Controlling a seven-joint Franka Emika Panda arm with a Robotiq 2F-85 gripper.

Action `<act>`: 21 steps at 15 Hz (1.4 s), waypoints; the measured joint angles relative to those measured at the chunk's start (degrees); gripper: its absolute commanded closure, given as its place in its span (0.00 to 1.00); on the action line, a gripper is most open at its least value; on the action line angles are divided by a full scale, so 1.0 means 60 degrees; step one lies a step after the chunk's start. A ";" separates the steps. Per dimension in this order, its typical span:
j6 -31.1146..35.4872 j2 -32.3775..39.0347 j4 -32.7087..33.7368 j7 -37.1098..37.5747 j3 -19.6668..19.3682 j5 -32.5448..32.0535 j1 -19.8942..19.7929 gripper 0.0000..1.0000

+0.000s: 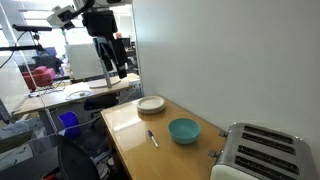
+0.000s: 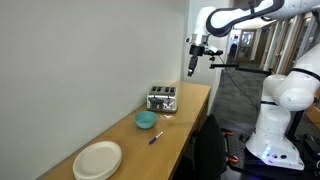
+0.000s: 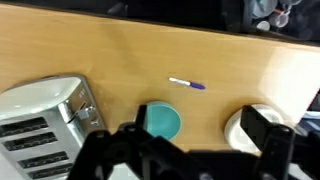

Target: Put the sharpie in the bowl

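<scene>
The sharpie [image 1: 153, 138] lies flat on the wooden table, a thin, mostly white pen beside the teal bowl [image 1: 183, 130]. Both exterior views show them apart; the sharpie [image 2: 156, 138] is nearer the table's front edge than the bowl [image 2: 146, 120]. In the wrist view the sharpie [image 3: 187, 84] lies just beyond the bowl [image 3: 160, 122], which my fingers partly hide. My gripper [image 1: 116, 66] hangs high above the table, far from both, and also shows in an exterior view [image 2: 195, 64]. Its fingers [image 3: 185, 150] are spread wide and hold nothing.
A silver toaster [image 1: 260, 155] stands at one end of the table [image 1: 125, 125], and a stack of white plates [image 1: 151, 104] at the other. A white wall runs along the table's back. Desks and lab clutter stand beyond the table.
</scene>
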 measured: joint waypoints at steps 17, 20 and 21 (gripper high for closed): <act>0.2038 0.3957 0.0967 -0.4662 0.0842 -0.0007 0.1569 0.00; 0.2508 0.5235 0.1492 -0.6378 0.1007 0.0198 0.1549 0.00; 0.2557 0.5602 0.1679 -0.6965 0.1093 0.0299 0.1502 0.00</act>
